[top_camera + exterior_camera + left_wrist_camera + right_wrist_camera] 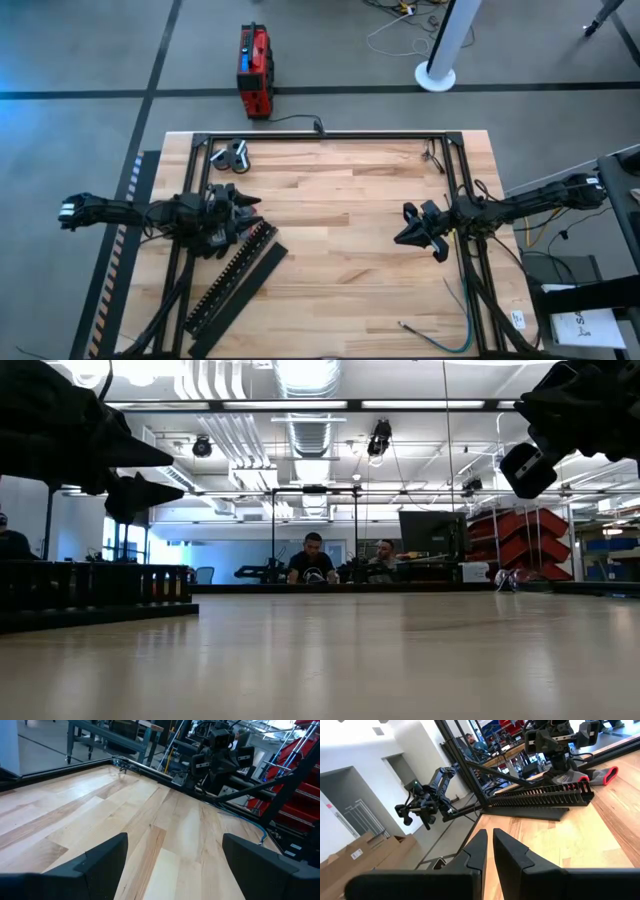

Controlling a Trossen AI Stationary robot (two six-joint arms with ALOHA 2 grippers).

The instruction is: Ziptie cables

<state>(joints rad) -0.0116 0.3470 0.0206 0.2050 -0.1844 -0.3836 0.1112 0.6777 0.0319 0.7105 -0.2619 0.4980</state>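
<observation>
Comb-toothed duct (232,276) and flat lid (245,290) on table (340,200) just beside left gripper (243,208), cables (450,325) at table edge near right gripper (412,228), grippers well apart.

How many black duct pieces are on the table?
2. The comb-toothed duct lies diagonally on the left side; the flat lid lies right alongside it. None look hidden.

No lettering is readable on the table; the white label (517,319) at the table's edge is too small to read.
</observation>
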